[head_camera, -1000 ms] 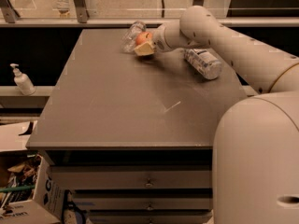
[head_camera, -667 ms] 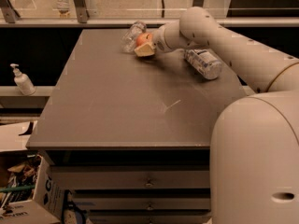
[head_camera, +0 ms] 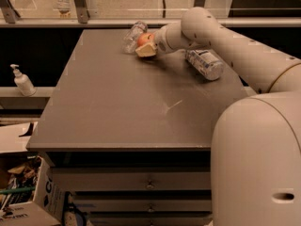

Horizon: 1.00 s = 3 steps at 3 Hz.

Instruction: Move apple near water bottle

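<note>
**Barely a shift: apple being released beside the water bottle at the table's far edge**

Almost nothing has moved over the last second; the gripper (head_camera: 146, 45) and the apple sit a hair further right than before, and everything else lies as it did. The claw is opening around the apple (head_camera: 143, 39), whose red-orange top shows above a pale finger pad (head_camera: 146, 51) at its near side. Whether the fruit rests on the surface or hangs just above it cannot be told.

The apple is just to the right of the water bottle (head_camera: 132, 34), the slim clear one, which lies on its side near the far edge of the grey table (head_camera: 117, 112). The two are very close (contact cannot be made out).

The arm (head_camera: 225, 39) reaches in from the right, passing above a larger bottle (head_camera: 203, 64) with a white-blue label, which lies on its side to the right of the gripper, apart from the apple.

Left of the table, a pump dispenser (head_camera: 21, 81) stands on a low ledge. Drawers (head_camera: 141, 185) run below the tabletop, and a cardboard box (head_camera: 28, 206) sits at the lower left.
</note>
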Tool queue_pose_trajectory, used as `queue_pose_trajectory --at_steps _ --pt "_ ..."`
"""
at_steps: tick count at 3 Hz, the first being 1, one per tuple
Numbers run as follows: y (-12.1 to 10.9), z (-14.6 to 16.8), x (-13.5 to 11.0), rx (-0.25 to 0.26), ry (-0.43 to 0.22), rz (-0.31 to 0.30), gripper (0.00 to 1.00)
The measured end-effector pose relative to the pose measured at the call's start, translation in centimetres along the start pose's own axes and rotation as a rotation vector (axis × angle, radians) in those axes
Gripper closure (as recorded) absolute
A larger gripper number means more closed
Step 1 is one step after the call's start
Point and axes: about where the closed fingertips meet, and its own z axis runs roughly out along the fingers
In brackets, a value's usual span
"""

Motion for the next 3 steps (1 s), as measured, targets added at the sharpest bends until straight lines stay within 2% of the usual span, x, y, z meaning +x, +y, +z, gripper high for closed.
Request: queue_pose_trajectory --at_steps 3 --pt "-0.05 -0.09 -0.10 0.000 0.000 0.001 0.07"
